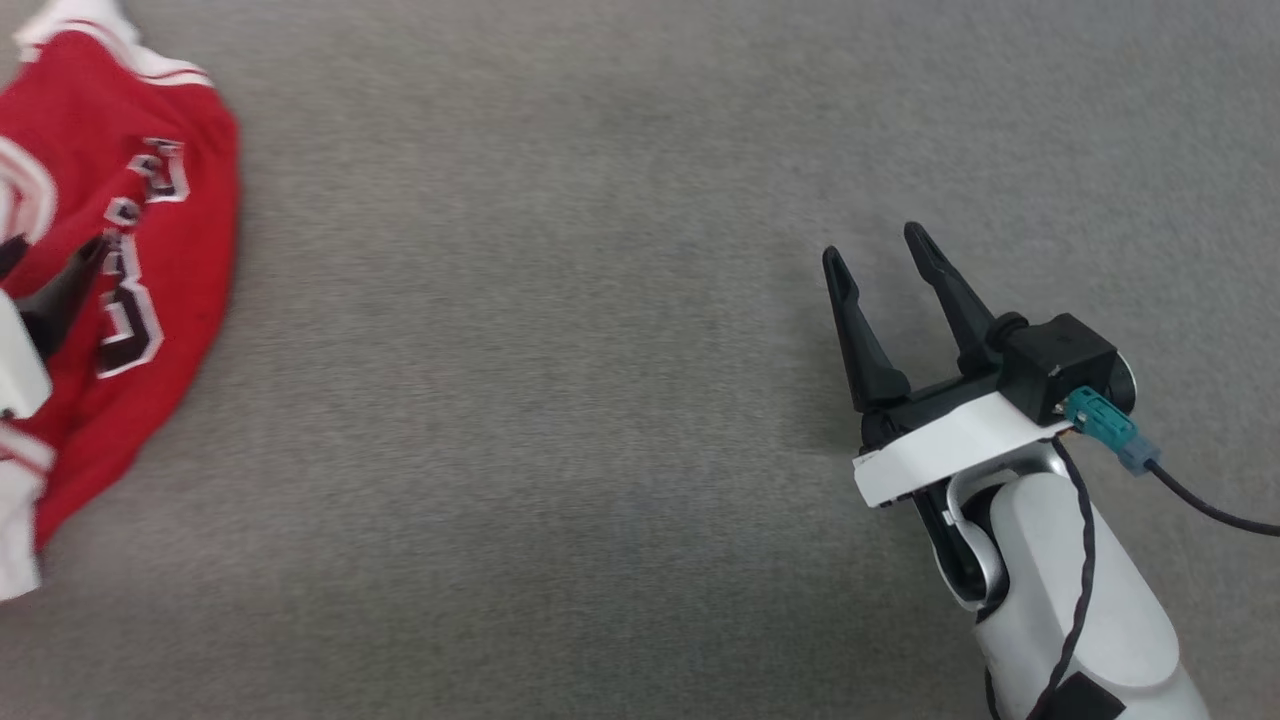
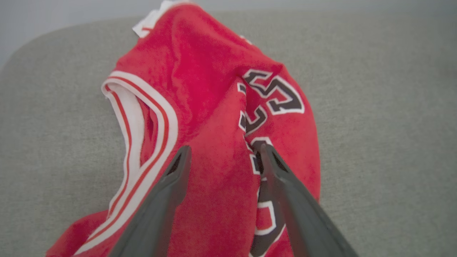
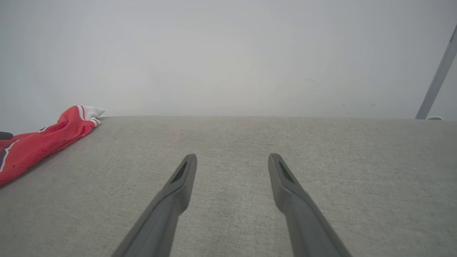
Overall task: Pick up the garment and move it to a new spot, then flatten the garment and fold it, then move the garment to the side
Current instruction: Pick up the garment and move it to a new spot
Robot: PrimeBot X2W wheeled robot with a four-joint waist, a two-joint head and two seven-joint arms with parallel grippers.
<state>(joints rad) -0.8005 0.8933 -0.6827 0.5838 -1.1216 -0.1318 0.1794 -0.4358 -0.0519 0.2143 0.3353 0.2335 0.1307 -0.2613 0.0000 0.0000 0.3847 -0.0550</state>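
We find the garment (image 1: 120,250) bunched at the far left of the grey cloth surface (image 1: 600,400), its long axis running near to far along that left edge, with part of it cut off by the frame. Our left gripper (image 2: 225,148) is directly over it. Its two dark fingers are spread apart, nothing is between them yet, and they point along the shirt's length. They straddle a raised red fold between the white-and-red striped trim (image 2: 142,117) and the black, white-outlined numbers (image 2: 275,94). We cannot tell whether the fingertips are touching the cloth or hanging just above it.

Our right gripper (image 1: 873,243) is well apart from the shirt, out on bare surface to the right. Its fingers are also spread and empty. From its wrist the garment (image 3: 43,142) is only a low red heap far to the left.

So the pickup falls to the left arm, we judge. The shirt lies right beneath it, and closing on the fold there should gather enough cloth to lift the shirt. The open surface to the right looks like the natural new spot.
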